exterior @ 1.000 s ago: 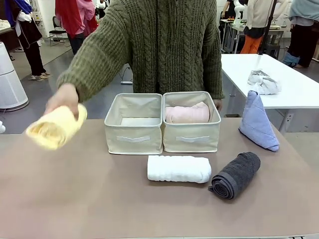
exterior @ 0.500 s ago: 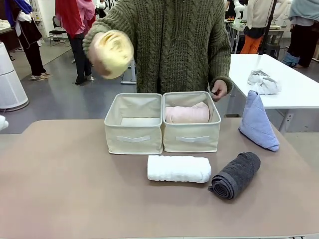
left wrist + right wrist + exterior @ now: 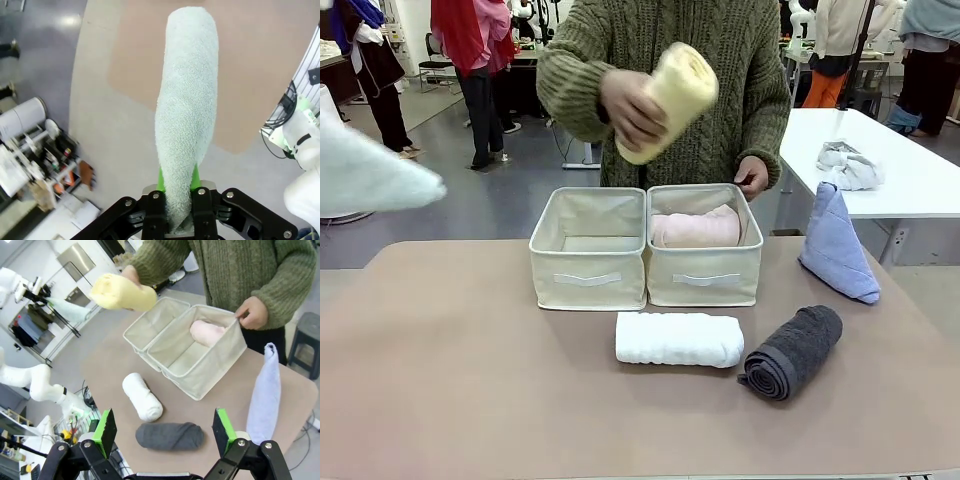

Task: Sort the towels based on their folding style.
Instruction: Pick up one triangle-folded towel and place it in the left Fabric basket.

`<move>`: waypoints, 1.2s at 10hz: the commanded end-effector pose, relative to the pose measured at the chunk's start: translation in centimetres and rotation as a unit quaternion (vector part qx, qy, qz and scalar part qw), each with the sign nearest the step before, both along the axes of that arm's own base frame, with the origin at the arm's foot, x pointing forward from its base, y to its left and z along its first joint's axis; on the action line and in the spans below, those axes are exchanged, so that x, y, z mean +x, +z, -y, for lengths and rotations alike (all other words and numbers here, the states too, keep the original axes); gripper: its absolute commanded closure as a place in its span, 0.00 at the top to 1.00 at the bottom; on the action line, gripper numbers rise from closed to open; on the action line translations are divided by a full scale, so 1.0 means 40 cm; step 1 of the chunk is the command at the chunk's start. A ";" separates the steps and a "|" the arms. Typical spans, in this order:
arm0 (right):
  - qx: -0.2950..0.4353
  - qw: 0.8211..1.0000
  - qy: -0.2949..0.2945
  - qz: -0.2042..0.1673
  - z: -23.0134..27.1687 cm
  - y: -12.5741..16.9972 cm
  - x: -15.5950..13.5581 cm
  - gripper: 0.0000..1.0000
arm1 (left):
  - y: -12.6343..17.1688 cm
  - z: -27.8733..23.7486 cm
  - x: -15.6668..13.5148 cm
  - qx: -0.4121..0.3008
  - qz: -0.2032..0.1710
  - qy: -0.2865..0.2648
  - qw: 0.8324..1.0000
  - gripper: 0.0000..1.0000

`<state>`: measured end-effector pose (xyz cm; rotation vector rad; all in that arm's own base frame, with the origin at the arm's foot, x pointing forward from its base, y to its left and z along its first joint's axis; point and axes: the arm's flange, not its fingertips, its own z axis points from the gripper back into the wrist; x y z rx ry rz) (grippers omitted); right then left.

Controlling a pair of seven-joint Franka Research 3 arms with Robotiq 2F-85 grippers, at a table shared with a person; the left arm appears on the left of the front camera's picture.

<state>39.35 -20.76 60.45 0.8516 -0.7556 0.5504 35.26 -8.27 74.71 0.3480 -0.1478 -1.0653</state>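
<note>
Left jaws clenched on one end of a pale teal terry cone towel (image 3: 187,115), held in the air. Right jaws released, spread wide.

On the near part of the brown bench (image 3: 470,380) lie a white terry roll towel (image 3: 679,339) and, just beside it, a dark grey terry roll towel (image 3: 792,351).

Behind them stand two touching beige fabric bins. The left bin (image 3: 588,280) and the right bin (image 3: 705,283) sit side by side, and the right one holds a pink terry roll towel (image 3: 695,228).

At the right stands an upright periwinkle-blue terry cone towel (image 3: 837,250).

Farthest, the person's hand (image 3: 628,110) holds a yellow terry roll towel (image 3: 670,95) above the bins.
</note>
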 end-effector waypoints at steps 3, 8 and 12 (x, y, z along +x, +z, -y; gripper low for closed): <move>0.006 1.000 0.004 0.007 0.002 -0.004 -0.002 1.00 | 0.027 0.072 0.107 0.003 -0.044 0.002 0.999 0.18; 0.006 1.000 0.004 0.007 0.002 -0.004 -0.002 1.00 | -0.004 0.226 0.172 0.045 -0.049 -0.042 0.997 0.18; 0.006 1.000 0.004 0.007 0.002 -0.004 -0.002 1.00 | -0.055 0.451 0.389 0.069 -0.081 -0.173 0.979 0.18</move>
